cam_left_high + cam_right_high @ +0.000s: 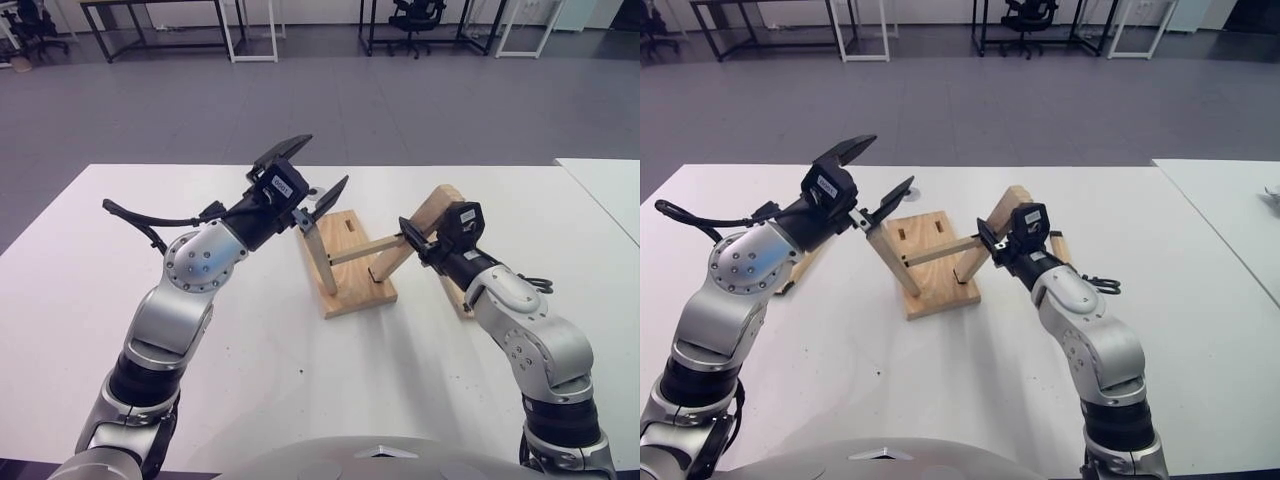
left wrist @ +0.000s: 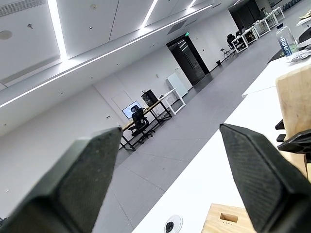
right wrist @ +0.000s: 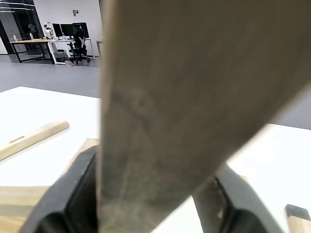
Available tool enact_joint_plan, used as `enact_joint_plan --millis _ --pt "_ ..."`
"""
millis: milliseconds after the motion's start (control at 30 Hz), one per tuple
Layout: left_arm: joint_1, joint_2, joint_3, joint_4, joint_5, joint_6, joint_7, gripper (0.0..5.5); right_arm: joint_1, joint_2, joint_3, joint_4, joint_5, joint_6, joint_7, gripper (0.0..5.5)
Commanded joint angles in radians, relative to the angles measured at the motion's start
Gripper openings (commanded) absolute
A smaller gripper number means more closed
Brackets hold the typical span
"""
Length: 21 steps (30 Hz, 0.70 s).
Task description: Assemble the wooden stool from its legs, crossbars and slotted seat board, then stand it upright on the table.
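The board (image 1: 350, 297) lies flat mid-table with two legs standing out of it, joined by a crossbar (image 1: 358, 254). The right gripper (image 1: 413, 238) is clamped on the right leg (image 1: 432, 212). The left gripper (image 1: 325, 160) gapes wide just above the left leg (image 1: 322, 258). It looks like light, stiff wood (loose joints may rack), so I'd grip the legs low, near the slots.

Flat white tabletop (image 1: 90, 300); second white table (image 1: 612, 195) just beside it, at right. Beyond: grey floor (image 1: 330, 100), black wheeled office chair (image 1: 415, 14).
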Motion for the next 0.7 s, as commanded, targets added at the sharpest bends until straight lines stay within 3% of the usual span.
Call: enact_joint_plan --millis 33,267,467,700 --pt "-0.007 -0.021 -0.023 0.074 0.033 0.053 0.004 3.69 0.044 0.020 0.031 0.068 0.016 0.007 0.064 2.58" --pt "-0.021 -0.054 -0.024 0.050 0.020 0.076 0.008 3.69 -0.010 0.120 -0.137 -0.039 0.126 -0.115 0.034 2.58" --pt "-0.032 -0.062 -0.026 0.051 0.024 0.080 0.006 3.69 -0.022 0.176 -0.157 -0.072 0.172 -0.151 0.014 2.58" --pt "-0.020 -0.061 -0.029 0.041 0.022 0.089 0.002 3.69 0.113 0.032 0.078 0.116 -0.036 0.069 0.008 2.58"
